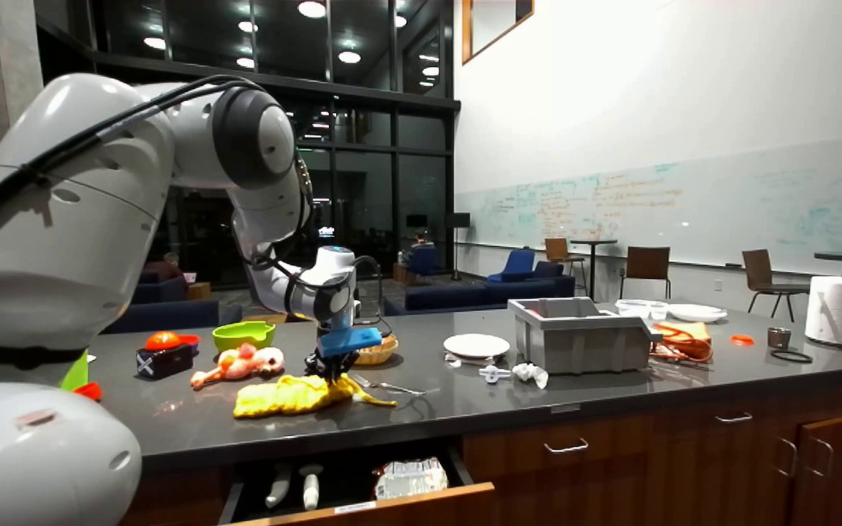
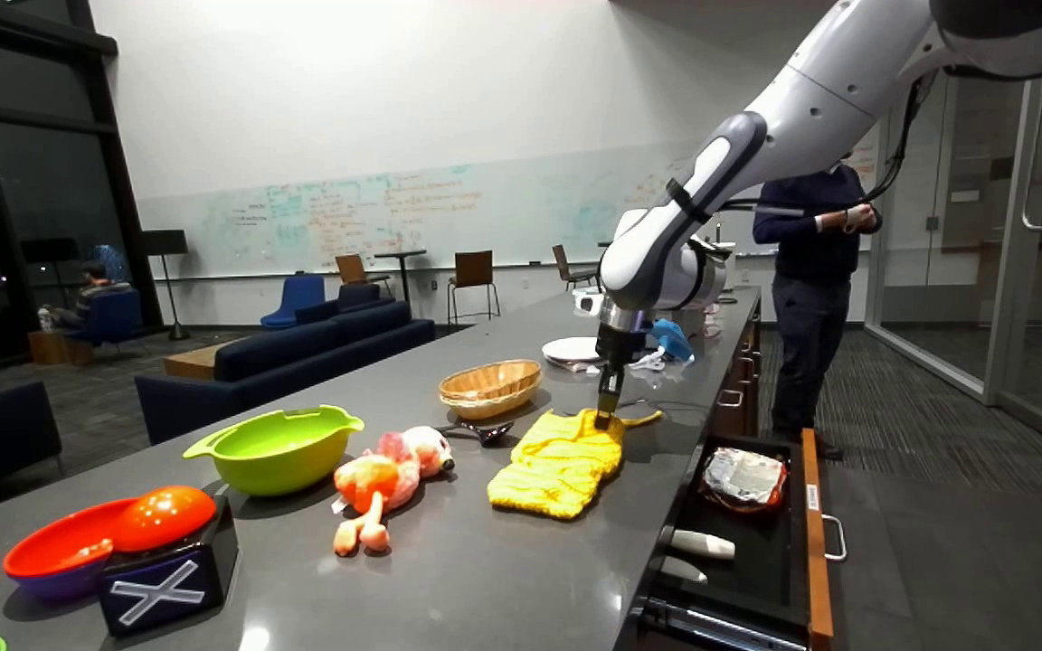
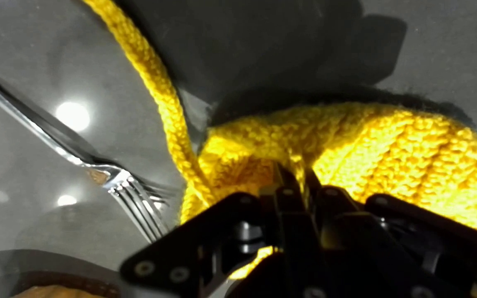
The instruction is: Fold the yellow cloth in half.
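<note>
Gray countertop (image 2: 449, 588) — pincer (image 3: 297, 169) almost together, pinching thin fold of yellow cloth (image 2: 557, 463) at 1 end.

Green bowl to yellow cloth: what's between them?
An exterior view shows the pink plush toy between the green bowl and the yellow cloth, with the head of the black utensil nearer the cloth.
</note>
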`<state>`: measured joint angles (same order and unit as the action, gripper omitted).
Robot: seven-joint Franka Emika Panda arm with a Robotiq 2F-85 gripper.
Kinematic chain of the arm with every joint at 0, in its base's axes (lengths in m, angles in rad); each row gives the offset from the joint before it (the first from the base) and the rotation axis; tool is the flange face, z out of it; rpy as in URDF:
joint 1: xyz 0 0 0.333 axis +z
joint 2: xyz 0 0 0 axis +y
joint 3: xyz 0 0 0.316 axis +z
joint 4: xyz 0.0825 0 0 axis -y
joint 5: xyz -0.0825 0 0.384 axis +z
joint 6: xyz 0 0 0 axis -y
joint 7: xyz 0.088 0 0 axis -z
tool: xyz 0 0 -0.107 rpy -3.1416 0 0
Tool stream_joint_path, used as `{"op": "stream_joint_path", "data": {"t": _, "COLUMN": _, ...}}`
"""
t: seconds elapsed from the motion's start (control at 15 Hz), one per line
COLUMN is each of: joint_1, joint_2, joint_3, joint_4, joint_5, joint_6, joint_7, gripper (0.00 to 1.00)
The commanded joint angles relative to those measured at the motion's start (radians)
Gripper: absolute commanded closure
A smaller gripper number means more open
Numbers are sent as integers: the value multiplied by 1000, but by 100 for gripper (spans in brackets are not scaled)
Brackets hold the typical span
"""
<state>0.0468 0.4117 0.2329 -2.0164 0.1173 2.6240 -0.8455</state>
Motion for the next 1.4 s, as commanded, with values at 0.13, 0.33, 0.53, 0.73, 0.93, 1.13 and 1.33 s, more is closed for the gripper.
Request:
{"op": "stream_joint_path", "data": {"t": 0.13, "joint_1": -17, "joint_2": -42, "joint_3": 0, "joint_4": -8, "joint_5": -13, "joint_6": 1, "joint_7": 52, "gripper": 99}}
{"op": "stream_joint_path", "data": {"t": 0.33, "joint_1": -42, "joint_2": -68, "joint_3": -1, "joint_4": -31, "joint_5": 7, "joint_6": 26, "joint_7": 67, "gripper": 99}}
{"op": "stream_joint_path", "data": {"t": 0.53, "joint_1": -78, "joint_2": -97, "joint_3": -2, "joint_4": -60, "joint_5": 29, "joint_6": 66, "joint_7": 69, "gripper": 99}}
{"op": "stream_joint_path", "data": {"t": 0.73, "joint_1": -111, "joint_2": -126, "joint_3": -6, "joint_4": -97, "joint_5": 44, "joint_6": 111, "joint_7": 68, "gripper": 99}}
{"op": "stream_joint_path", "data": {"t": 0.93, "joint_1": -128, "joint_2": -149, "joint_3": -12, "joint_4": -107, "joint_5": 45, "joint_6": 135, "joint_7": 75, "gripper": 99}}
{"op": "stream_joint_path", "data": {"t": 1.13, "joint_1": -129, "joint_2": -174, "joint_3": 10, "joint_4": -112, "joint_5": 65, "joint_6": 109, "joint_7": 56, "gripper": 99}}
{"op": "stream_joint_path", "data": {"t": 1.33, "joint_1": -125, "joint_2": -213, "joint_3": 49, "joint_4": -139, "joint_5": 122, "joint_6": 67, "joint_7": 17, "gripper": 99}}
